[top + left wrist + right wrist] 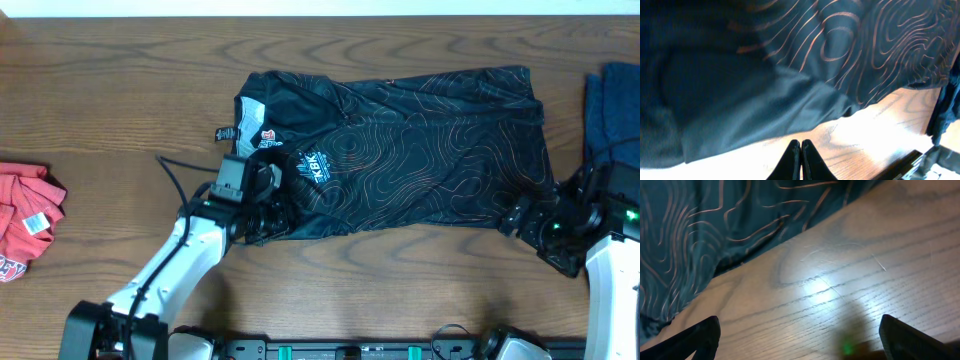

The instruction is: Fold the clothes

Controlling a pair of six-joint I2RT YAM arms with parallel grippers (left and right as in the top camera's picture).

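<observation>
1. One black cycling jersey (420, 150) with thin orange contour lines lies spread out across the middle of the desk (120, 90). Its collar end points to the left and its long body runs to the right.
2. White-and-red logos sit near the jersey's left end, beside a lighter grey panel at the collar.
3. Seen from the left wrist, the jersey (790, 60) fills the upper part of the view. A plain dark fold hangs over its near edge, with bare wood in front of it.
4. Seen from the right wrist, the jersey (700, 225) covers only the upper left corner, and its edge runs diagonally across the desk.
5. At the jersey's lower left corner sits the left gripper (272, 218). Its jaws are pressed together with no cloth visible between them, and the tips are over bare wood just short of the fabric edge (801, 145).
6. Near the jersey's lower right corner sits the right gripper (540, 238). Its jaws are spread wide and hold nothing, with only lit wood grain between the two fingers (800, 345).
7. Well apart, at the desk's far left edge, lies a crumpled red shirt (25, 220) with a white label.
8. At the far right edge lies a dark blue garment (612, 105), just beyond the jersey's right end.
</observation>
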